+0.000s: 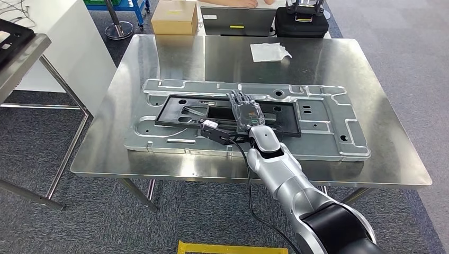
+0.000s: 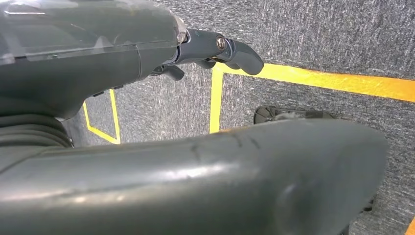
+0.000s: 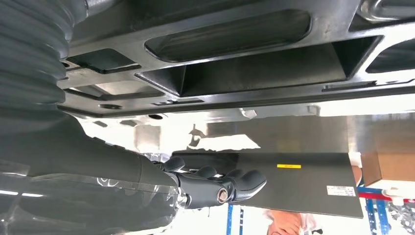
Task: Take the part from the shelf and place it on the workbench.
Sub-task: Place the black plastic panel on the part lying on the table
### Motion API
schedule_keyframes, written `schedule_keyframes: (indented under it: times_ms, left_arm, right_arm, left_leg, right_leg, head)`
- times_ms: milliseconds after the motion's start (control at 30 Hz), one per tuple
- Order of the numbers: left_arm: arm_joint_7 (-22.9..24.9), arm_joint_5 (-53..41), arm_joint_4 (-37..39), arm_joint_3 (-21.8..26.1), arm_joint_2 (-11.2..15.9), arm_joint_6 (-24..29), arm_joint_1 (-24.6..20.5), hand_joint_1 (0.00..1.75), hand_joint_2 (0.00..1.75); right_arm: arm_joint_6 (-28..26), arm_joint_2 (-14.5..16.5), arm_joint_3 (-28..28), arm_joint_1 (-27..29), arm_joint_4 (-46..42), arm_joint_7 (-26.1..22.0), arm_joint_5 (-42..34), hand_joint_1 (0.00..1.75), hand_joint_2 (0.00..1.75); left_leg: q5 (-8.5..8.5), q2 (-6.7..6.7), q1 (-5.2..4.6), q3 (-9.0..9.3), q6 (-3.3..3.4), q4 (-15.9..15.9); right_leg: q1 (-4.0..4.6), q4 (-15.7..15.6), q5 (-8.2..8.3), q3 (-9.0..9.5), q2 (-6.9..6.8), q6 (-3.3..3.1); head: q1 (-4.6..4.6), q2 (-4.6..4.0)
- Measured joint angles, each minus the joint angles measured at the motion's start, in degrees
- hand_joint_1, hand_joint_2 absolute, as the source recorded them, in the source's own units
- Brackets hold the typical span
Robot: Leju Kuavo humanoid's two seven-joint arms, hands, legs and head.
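Head view showing the right hand [image 1: 247, 112] hovering with fingers extended, holding nothing, over the black part [image 1: 180, 112], which is lying on the grey plate [image 1: 328, 135] atop the workbench [image 1: 174, 58]; any sweep risks dragging it askew.

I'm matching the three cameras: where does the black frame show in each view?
Head view: black frame lies on the grey plate, mid-table, under the right robot hand.
Left wrist view: not in it.
Right wrist view: across the picture's top.
Shared landmark: the right robot hand.
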Motion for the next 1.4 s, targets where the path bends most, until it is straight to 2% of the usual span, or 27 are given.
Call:
schedule_keyframes:
  times_ms: [433,500,567,633,700,800,867,933,1033,1100,1200,1400]
  left_arm:
    - [-0.1,-0.1,0.0,0.7,0.0,-0.2,0.0,0.0,0.0]
    - [-0.2,-0.2,0.0,0.8,0.0,-0.2,0.0,0.0,0.0]
    - [-0.2,-0.4,0.0,1.0,0.0,-0.2,0.0,0.0,0.0]
    - [-0.3,-0.5,0.0,1.3,0.0,-0.1,0.1,0.0,0.0]
    - [-0.3,-0.6,0.0,1.9,0.0,0.1,0.1,0.0,0.0]
    - [-0.3,-0.6,0.0,2.8,-0.2,0.5,0.3,0.0,0.0]
    - [-0.3,-0.5,0.0,3.5,-0.4,0.7,0.5,0.0,0.0]
    - [-0.6,-0.4,0.0,4.3,-0.7,0.7,0.7,0.0,0.0]
    - [-0.9,-0.7,0.0,5.0,-1.1,1.0,1.0,0.0,0.0]
    - [-1.0,-1.0,0.0,5.2,-1.3,1.1,1.1,0.0,0.0]
    - [-1.2,-1.3,0.0,5.6,-1.7,1.3,1.1,0.0,0.0]
    - [-1.3,-1.0,0.0,6.7,-2.2,1.4,1.0,0.0,0.0]
  right_arm:
    - [-0.1,0.0,-1.2,1.0,-2.0,-0.3,-0.4,0.0,1.75]
    - [-0.4,0.0,-1.8,1.6,-3.3,-1.5,-2.0,0.0,0.87]
    - [0.6,0.1,-3.1,2.9,-6.7,-3.9,-6.9,0.0,0.0]
    - [4.1,0.3,-4.9,5.0,-12.7,-6.7,-15.3,0.0,0.0]
    - [9.6,0.5,-6.7,7.3,-20.8,-8.4,-26.9,0.0,0.0]
    - [17.2,0.6,-8.4,10.1,-34.1,-8.2,-47.0,0.0,0.0]
    - [19.5,0.4,-8.9,11.7,-43.3,-7.8,-59.2,0.0,0.0]
    - [19.4,-0.5,-9.3,13.6,-53.2,-7.6,-67.7,0.0,0.0]
    - [17.1,-2.3,-10.0,17.4,-66.6,-7.3,-72.6,0.0,0.0]
    - [15.2,-3.4,-10.8,20.7,-73.6,-8.9,-74.0,0.0,0.0]
    - [12.5,-4.9,-12.3,25.5,-81.4,-13.7,-75.7,0.0,0.0]
    - [7.3,-7.0,-15.1,34.6,-90.6,-23.3,-76.1,0.0,0.0]
  left_leg:
    - [0.0,0.0,0.0,0.01,0.0,0.0]
    - [0.0,0.0,0.0,0.01,0.0,0.0]
    - [0.0,-0.01,0.0,0.0,0.0,0.0]
    - [0.0,-0.01,0.0,-0.01,0.0,0.0]
    - [-0.02,-0.02,0.0,-0.01,0.01,0.0]
    - [-0.07,-0.02,-0.01,0.01,-0.01,0.0]
    - [-0.08,-0.01,-0.04,0.09,0.0,0.0]
    - [-0.1,-0.04,-0.06,0.23,0.02,0.0]
    - [-0.21,-0.01,-0.07,0.34,0.09,0.0]
    - [-0.29,0.02,-0.07,0.37,0.13,0.0]
    - [-0.41,0.07,-0.07,0.33,0.24,0.0]
    - [-0.48,0.07,-0.06,0.46,0.3,0.0]
  right_leg:
    - [0.0,0.0,0.0,0.01,0.0,0.0]
    - [0.0,0.0,0.0,0.01,0.0,0.0]
    - [0.0,0.0,0.0,0.02,-0.01,0.0]
    - [0.0,0.0,0.0,0.01,-0.02,0.0]
    - [0.0,0.0,-0.01,0.01,-0.03,0.0]
    - [0.0,0.0,-0.02,0.01,-0.02,0.02]
    - [0.01,-0.1,-0.03,0.01,-0.01,0.04]
    - [0.01,-0.1,-0.05,0.05,-0.05,0.07]
    - [0.01,-0.1,-0.11,0.18,-0.03,0.15]
    - [0.0,-0.2,-0.16,0.27,0.01,0.21]
    - [-0.01,-0.2,-0.21,0.36,0.06,0.25]
    - [-0.02,-0.2,-0.31,0.52,0.08,0.34]
  head:
    - [0.0,0.0]
    - [0.0,0.0]
    - [0.0,0.0]
    - [0.0,0.0]
    - [0.0,0.0]
    - [0.0,0.0]
    - [0.0,0.0]
    - [0.0,0.0]
    - [0.0,0.0]
    - [0.0,0.0]
    - [0.0,0.0]
    - [0.0,0.0]
